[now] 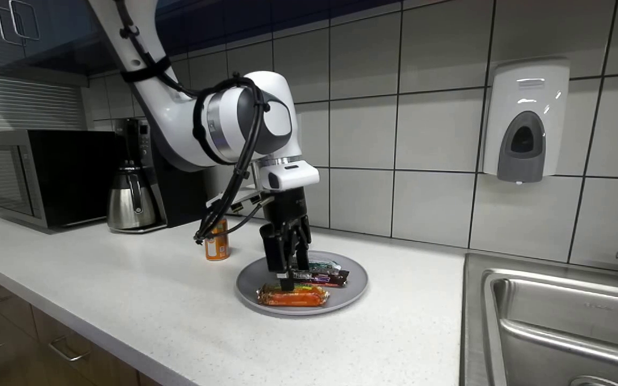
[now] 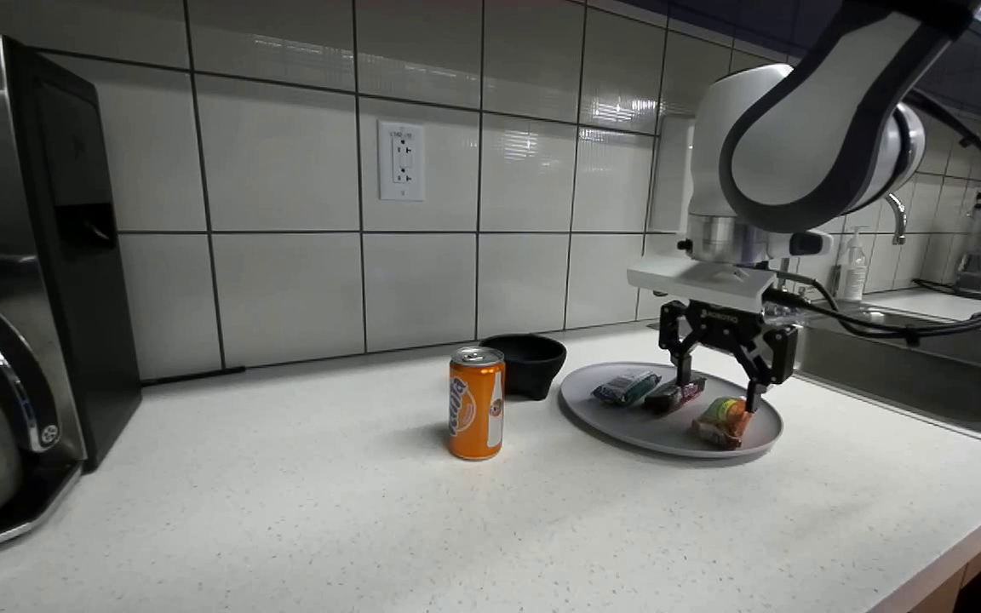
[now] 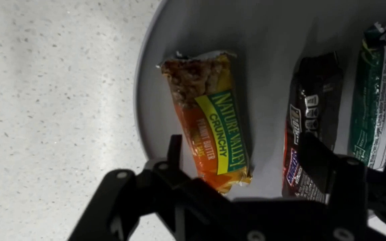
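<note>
My gripper [image 1: 294, 276] is open, pointing down over the grey plate [image 1: 353, 292]; it also shows in an exterior view [image 2: 719, 394]. In the wrist view, its fingers [image 3: 242, 137] stand on either side of the lower end of an orange Nature Valley bar [image 3: 209, 124], with nothing held between them. One finger is near the plate's rim. The other overlaps a dark Snickers bar [image 3: 317, 90]; whether it touches is unclear. A green and silver packet [image 3: 367, 100] lies beyond the Snickers bar. All three packets lie on the plate, also visible in both exterior views.
An orange Fanta can [image 2: 475, 409] stands upright beside the plate. A black bowl [image 2: 529, 362] is behind it, near the tiled wall. A coffee maker [image 1: 132, 198] and microwave [image 1: 46, 177] stand along the counter. A steel sink [image 1: 572, 321] is on the plate's opposite side.
</note>
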Robot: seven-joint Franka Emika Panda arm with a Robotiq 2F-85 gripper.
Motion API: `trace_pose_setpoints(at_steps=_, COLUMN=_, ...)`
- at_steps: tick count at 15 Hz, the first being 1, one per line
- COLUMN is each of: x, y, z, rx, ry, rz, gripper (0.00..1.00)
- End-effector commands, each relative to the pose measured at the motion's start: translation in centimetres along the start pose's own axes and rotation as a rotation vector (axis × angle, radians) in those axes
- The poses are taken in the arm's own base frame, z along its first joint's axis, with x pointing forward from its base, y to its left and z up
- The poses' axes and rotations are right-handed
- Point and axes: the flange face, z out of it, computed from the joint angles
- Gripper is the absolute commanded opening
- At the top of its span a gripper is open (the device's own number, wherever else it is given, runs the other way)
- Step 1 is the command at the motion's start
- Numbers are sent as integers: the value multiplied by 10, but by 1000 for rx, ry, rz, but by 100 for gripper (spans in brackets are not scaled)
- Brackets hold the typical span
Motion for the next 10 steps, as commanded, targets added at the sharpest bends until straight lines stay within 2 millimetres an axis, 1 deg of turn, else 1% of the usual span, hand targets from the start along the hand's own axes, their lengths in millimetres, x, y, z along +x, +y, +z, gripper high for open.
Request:
trace_pose_setpoints(at_steps=1, x=0, y=-7, z=-12, rx=-6, ry=13, rz=-24, gripper=100)
trace_pose_setpoints(at_steps=4, x=0, y=-8, z=-20, rx=2, ry=17, rz=-32, gripper=100)
trace_pose_setpoints(at_steps=10, x=-12, y=-2, z=-36, rx=21, ry=-18, rz=-128, gripper=100)
